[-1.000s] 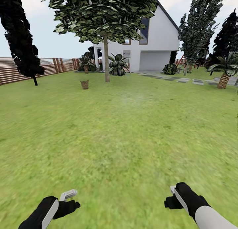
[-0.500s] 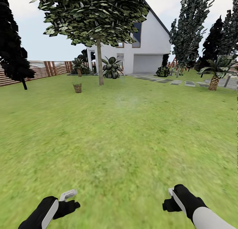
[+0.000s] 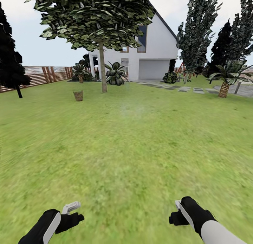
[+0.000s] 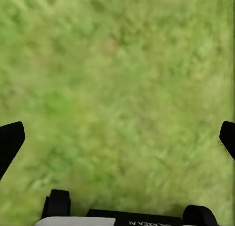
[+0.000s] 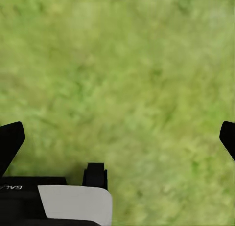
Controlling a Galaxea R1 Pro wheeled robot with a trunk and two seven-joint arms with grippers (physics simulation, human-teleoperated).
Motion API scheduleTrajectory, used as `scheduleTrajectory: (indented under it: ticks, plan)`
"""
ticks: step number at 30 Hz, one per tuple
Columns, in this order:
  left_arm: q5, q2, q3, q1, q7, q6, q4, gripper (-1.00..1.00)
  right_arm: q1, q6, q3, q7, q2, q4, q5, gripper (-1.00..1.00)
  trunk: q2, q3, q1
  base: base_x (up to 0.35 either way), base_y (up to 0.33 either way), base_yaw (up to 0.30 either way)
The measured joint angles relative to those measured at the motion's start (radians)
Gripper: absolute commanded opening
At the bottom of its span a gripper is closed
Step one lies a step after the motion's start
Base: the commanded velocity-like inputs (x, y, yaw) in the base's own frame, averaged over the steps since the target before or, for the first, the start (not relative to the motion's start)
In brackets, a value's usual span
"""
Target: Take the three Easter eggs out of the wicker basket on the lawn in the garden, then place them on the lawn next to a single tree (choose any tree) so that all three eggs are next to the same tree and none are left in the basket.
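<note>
while both black two-fingered grippers, left (image 3: 72, 212) and right (image 3: 177, 212), hang low over the mottled green lawn (image 3: 140, 149) with fingers spread wide and holding nothing, i judge the task barely begun. the small tan woven wicker basket (image 3: 78, 95) stands far ahead to the left, too distant for me to tell whether the eggs are inside. near it, to its right, rises the tree with a pale grey-brown trunk and blocky green canopy (image 3: 102, 68). open grass lies between; nothing blocks my way. the white gabled house (image 3: 154, 50), brown slatted fence (image 3: 35, 77) and grey stepping stones (image 3: 191, 90) sit well beyond.
</note>
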Motion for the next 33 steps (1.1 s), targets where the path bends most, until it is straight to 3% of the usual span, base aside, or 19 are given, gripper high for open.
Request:
scheduleTrajectory:
  ticks: [4,9,19,33]
  plan:
    - [0.001,0.0,0.001,0.0,0.0,0.0,0.0,1.0,0.0,-0.016,0.007,-0.003,0.025,0.002,0.051,1.0,0.0,0.0,0.0,0.339,0.0,0.225]
    - [0.001,0.0,0.0,0.0,0.0,0.0,0.0,1.0,0.0,-0.021,0.007,-0.003,0.034,0.003,0.087,1.0,0.0,0.0,0.0,0.339,0.0,0.254]
    - [0.001,0.0,0.0,0.0,0.0,0.0,0.001,1.0,0.0,-0.021,0.002,-0.003,0.027,0.002,0.087,1.0,0.0,0.0,0.0,0.339,0.0,0.244]
    - [0.001,0.0,-0.001,0.0,0.0,0.0,0.005,1.0,0.0,-0.02,-0.001,-0.002,0.019,0.002,0.082,1.0,0.0,0.0,0.0,0.339,0.0,0.015]
